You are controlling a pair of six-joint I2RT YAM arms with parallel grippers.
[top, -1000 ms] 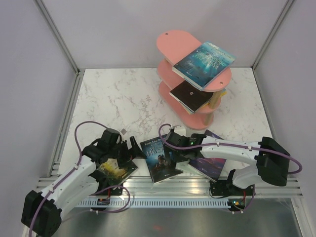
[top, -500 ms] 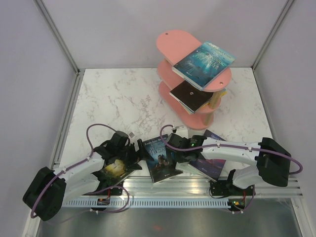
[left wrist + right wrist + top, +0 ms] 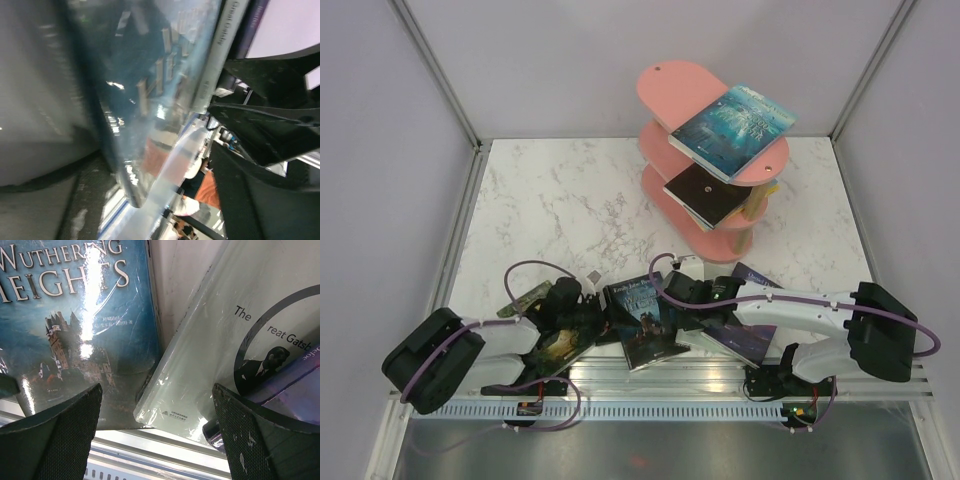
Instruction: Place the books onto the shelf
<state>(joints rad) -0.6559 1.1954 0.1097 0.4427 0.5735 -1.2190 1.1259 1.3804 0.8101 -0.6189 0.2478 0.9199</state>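
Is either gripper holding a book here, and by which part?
Right gripper: nothing, open above the Wuthering Heights book and the Great Gatsby book. Left gripper: at the first book's left edge; not holding it yet.

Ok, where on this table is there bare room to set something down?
The marble table is bare from the left rail across to the pink shelf, back to the wall. The left end of the shelf's top board is bare too. The near edge is crowded: books, the left arm and the right arm lie there.

A lab robot cell: bare pale walls (image 3: 570, 60), aluminium corner posts (image 3: 432, 62), and a slotted rail (image 3: 670, 408) edging a marble-patterned tabletop (image 3: 550, 200).
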